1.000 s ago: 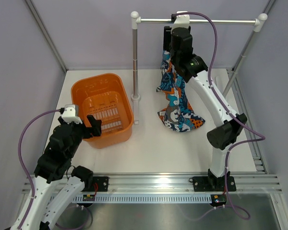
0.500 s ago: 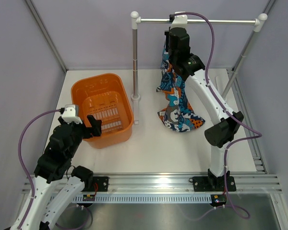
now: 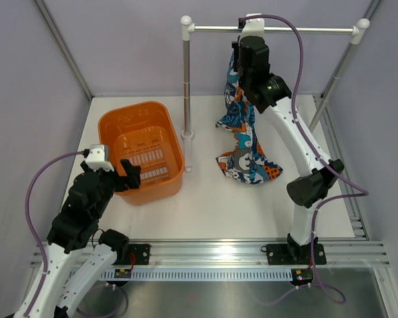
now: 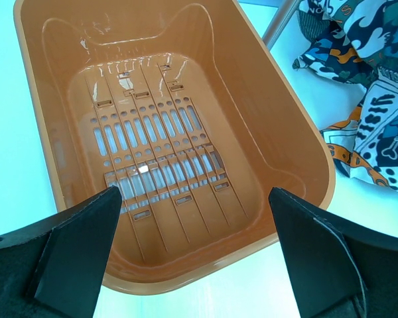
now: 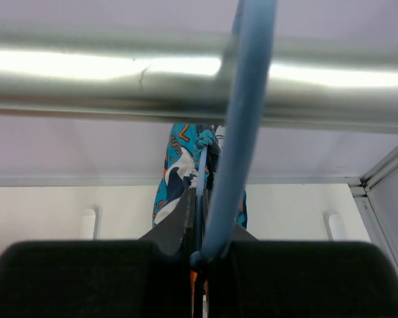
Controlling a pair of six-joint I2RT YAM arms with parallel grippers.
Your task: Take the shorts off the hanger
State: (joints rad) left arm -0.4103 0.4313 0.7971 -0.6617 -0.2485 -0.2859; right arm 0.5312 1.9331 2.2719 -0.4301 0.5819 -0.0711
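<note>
R gripper (image 5: 199, 252) sits at top centre of the overhead view, jaws clamped together on the hanger (image 5: 244, 106). The hanger is thin light-blue wire, round in section, running up across the rail (image 5: 86, 79), a thick shiny silver tube w/ white end caps. Shorts (image 3: 242, 142) hang below that gripper, upper centre-right. They're soft limp cloth w/ a busy teal/orange/white/dk-blue print, the lower part crumpled in folds on the white tabletop (image 3: 212, 205). L gripper (image 4: 194, 197) is at lower left, black wedge-shaped fingers wide apart, nothing between them, above the near edge of the basket (image 3: 113, 126). Basket is glossy orange plastic, a rounded rectangle w/ a slotted, perforated floor, and lies apart from the shorts.
</note>
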